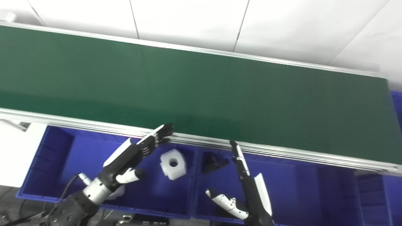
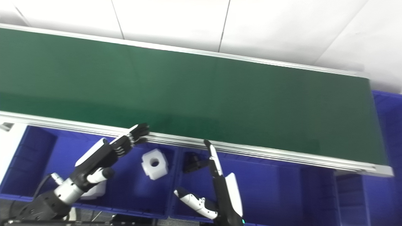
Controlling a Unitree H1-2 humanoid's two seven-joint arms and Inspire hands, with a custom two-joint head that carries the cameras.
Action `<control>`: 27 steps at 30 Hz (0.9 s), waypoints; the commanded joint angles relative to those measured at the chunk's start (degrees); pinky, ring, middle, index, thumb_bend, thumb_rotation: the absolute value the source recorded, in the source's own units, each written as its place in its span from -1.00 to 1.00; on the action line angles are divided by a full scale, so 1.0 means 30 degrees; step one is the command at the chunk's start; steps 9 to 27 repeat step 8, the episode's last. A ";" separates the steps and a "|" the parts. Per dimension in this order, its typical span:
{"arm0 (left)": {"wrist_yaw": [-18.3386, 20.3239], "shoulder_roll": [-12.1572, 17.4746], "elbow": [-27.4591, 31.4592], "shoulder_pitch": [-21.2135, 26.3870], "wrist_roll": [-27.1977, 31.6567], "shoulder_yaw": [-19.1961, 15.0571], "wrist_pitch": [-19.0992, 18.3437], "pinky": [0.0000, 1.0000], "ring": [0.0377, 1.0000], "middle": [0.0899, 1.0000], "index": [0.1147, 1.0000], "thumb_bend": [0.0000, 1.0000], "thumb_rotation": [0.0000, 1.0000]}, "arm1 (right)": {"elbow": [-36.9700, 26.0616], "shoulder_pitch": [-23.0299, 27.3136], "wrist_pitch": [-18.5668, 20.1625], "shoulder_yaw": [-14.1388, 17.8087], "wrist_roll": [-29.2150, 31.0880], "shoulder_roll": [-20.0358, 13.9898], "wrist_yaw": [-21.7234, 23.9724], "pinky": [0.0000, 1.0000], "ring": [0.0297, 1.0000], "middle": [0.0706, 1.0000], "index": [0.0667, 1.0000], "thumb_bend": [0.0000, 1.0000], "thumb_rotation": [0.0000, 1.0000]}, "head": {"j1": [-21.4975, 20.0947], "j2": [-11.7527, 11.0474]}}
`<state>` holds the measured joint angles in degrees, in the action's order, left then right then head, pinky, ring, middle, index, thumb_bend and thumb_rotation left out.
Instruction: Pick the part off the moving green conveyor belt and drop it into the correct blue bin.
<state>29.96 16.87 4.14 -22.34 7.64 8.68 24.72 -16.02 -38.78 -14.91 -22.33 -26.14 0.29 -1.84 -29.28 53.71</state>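
The green conveyor belt runs across the view with no part on it. My left hand is open above the left blue bin, its fingertips reaching the belt's near rail. A white hex part lies in that bin, and another white part shows under my left wrist. My right hand is open and empty above the middle blue bin, fingers pointing at the rail. A black part lies in that bin beside its fingers.
The belt's aluminium rail overhangs the bins' far side. A further blue bin sits past the belt's right end. A white surface lies at the left. White wall tiles lie behind the belt.
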 commanded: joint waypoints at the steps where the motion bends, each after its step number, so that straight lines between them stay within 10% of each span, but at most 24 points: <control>1: 0.0091 -0.0110 0.0381 0.0061 -0.0558 -0.0260 0.0729 0.88 0.95 0.97 0.92 0.39 0.76 | 0.0000 0.0177 0.0199 -0.0561 -0.0113 0.0667 -0.0048 0.92 0.99 1.00 1.00 0.41 0.34 | 0.0032 -0.0023; 27: 0.0423 -0.0571 0.0206 -0.0157 -0.0175 -0.0210 0.0734 0.89 0.94 0.96 0.91 0.46 0.79 | 0.0238 0.0182 -0.0159 -0.0409 -0.0014 0.0413 -0.0382 0.94 1.00 1.00 1.00 0.41 0.40 | 0.1334 -0.0349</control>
